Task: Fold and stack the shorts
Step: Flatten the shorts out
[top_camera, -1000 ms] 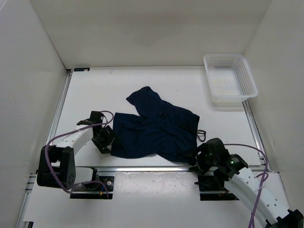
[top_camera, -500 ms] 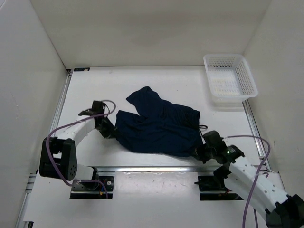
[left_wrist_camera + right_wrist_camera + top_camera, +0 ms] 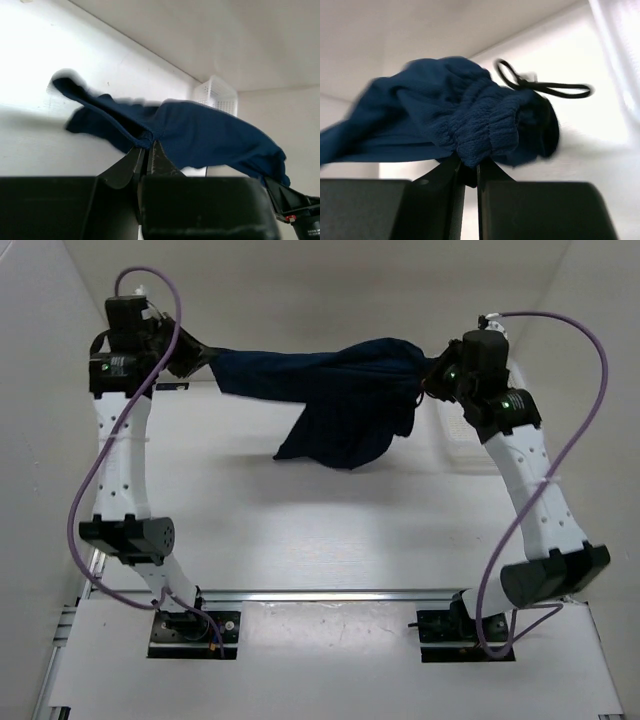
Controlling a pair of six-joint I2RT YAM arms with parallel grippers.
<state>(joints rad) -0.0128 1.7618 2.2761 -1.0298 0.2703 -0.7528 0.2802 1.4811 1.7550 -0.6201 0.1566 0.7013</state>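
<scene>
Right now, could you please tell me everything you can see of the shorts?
The shorts are dark navy, soft fabric with a ribbed elastic waistband and a black drawstring. They hang aloft, stretched between the left claw, pinching one edge, and the right claw, pinching the waistband; one leg droops below.

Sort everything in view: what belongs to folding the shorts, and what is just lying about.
Job in hand: shorts, hanging in the air; left claw and right claw, each shut on one end.
Lying about: white mesh basket.
</scene>
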